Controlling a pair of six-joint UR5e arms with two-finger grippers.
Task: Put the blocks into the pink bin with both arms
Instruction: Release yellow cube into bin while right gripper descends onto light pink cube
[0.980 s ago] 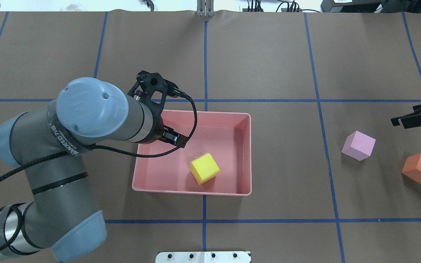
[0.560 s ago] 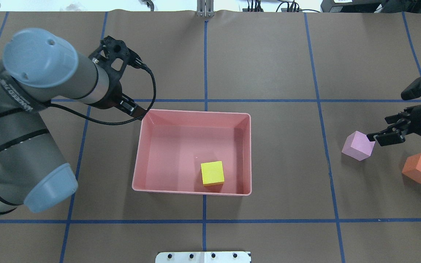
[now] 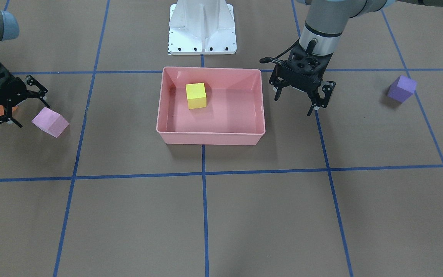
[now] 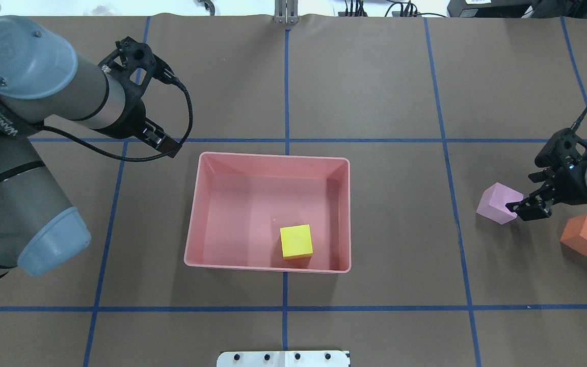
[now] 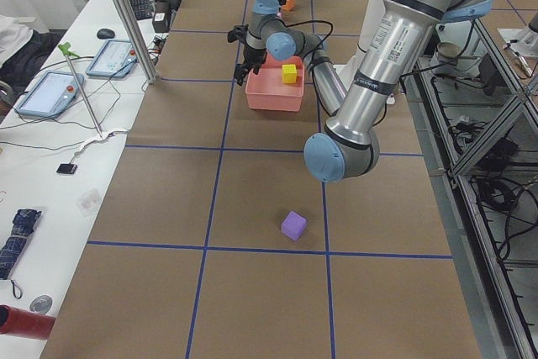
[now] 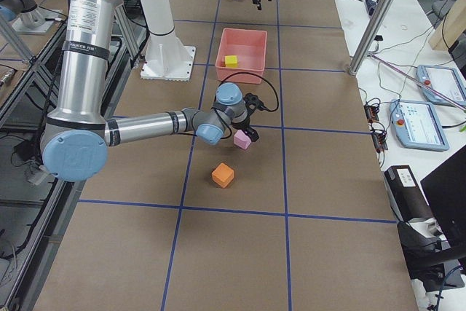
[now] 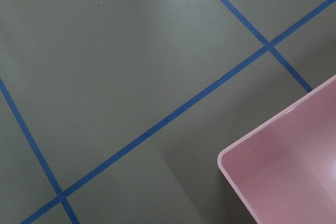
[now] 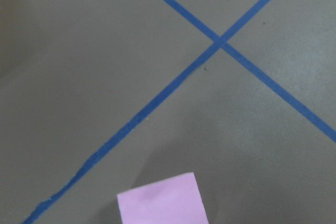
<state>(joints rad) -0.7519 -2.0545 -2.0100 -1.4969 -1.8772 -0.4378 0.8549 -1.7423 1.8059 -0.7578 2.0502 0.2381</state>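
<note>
On the brown paper-covered table [image 4: 375,76], seen from overhead: one cube binned, three outside.
Far off at 9 o'clock of the shallow salmon-pink plastic bin [image 4: 273,155] lies the small purple foam cube [image 3: 401,88]; the left black two-finger gripper [image 3: 296,100] hangs spread and empty at its 10 o'clock; the yellow foam cube [image 4: 296,241] sits inside toward 5 o'clock. At 3 o'clock lies the lilac foam cube [image 4: 498,203], the right gripper [image 4: 525,210] spread at its edge, the orange foam cube [image 4: 586,234] beyond.

Bright, even light from overhead fills my table [image 4: 375,76], and all views are sharp. Shadows are soft: a faint one lies below the pink bin [image 3: 210,139] along its lower edge in the front view. My left wrist view is darker beside the bin's corner, lower middle.
</note>
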